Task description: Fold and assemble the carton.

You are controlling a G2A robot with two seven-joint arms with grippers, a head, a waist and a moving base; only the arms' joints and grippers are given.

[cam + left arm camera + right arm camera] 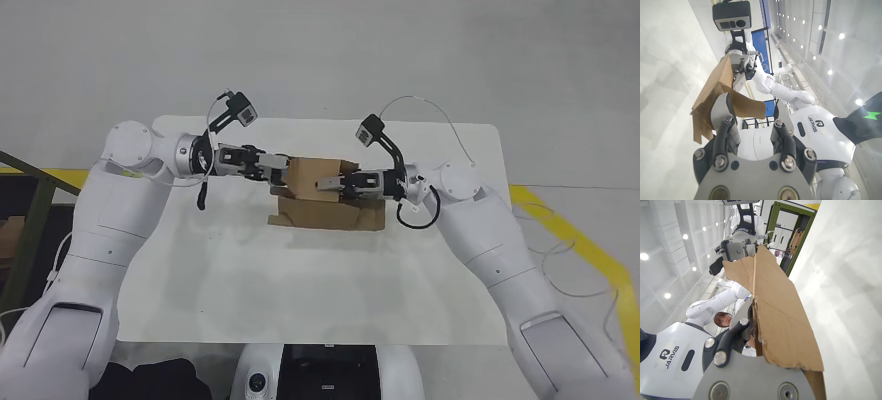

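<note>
Judging from the carton (325,212), we put the job near halfway. The body stands partly opened, with walls up and a brown panel on top. Its flaps hang loose, though, one sticking out in the air (300,300) toward the lower edge of the frame, and nothing looks tucked or locked. Folding those flaps in and closing the ends is, we think, what is left.

In the top view it sits above the middle of the table. Its long axis runs left to right across the frame, with its ends facing the two arms.

The left claw (752,102) meets it at the left end, spread wide, with a loose flap lying between the tips but not pinched. The right claw (330,184) lies over the right part, astride a wall. Cardboard hides one side of it, so we cannot tell whether it grips.
</note>
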